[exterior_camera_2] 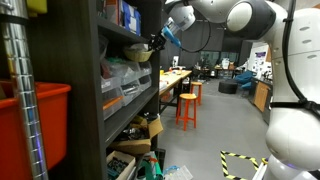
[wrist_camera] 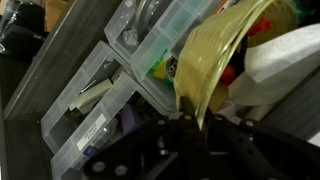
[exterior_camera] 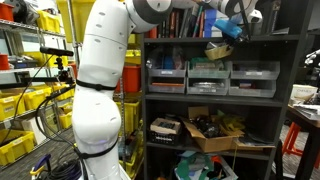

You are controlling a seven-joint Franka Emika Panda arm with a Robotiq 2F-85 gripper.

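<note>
My gripper [wrist_camera: 190, 122] is shut on the thin rim of an olive-yellow bowl-like container [wrist_camera: 215, 60], which rises from the fingers and tilts to the right. In both exterior views the gripper [exterior_camera: 232, 30] [exterior_camera_2: 163, 40] is high up at the front of the dark shelf unit [exterior_camera: 215, 98]. The yellow container [exterior_camera: 220, 49] [exterior_camera_2: 141, 53] hangs just below the upper shelf board. Colourful items show inside or behind the container in the wrist view; what they are I cannot tell.
Clear plastic bins [wrist_camera: 95, 105] [exterior_camera: 210, 76] sit in a row on the shelf just below the container. A cardboard box [exterior_camera: 212, 130] is lower down. Yellow crates [exterior_camera: 22, 105] stand on a wire rack. An orange stool [exterior_camera_2: 186, 108] and tables stand beyond the shelf.
</note>
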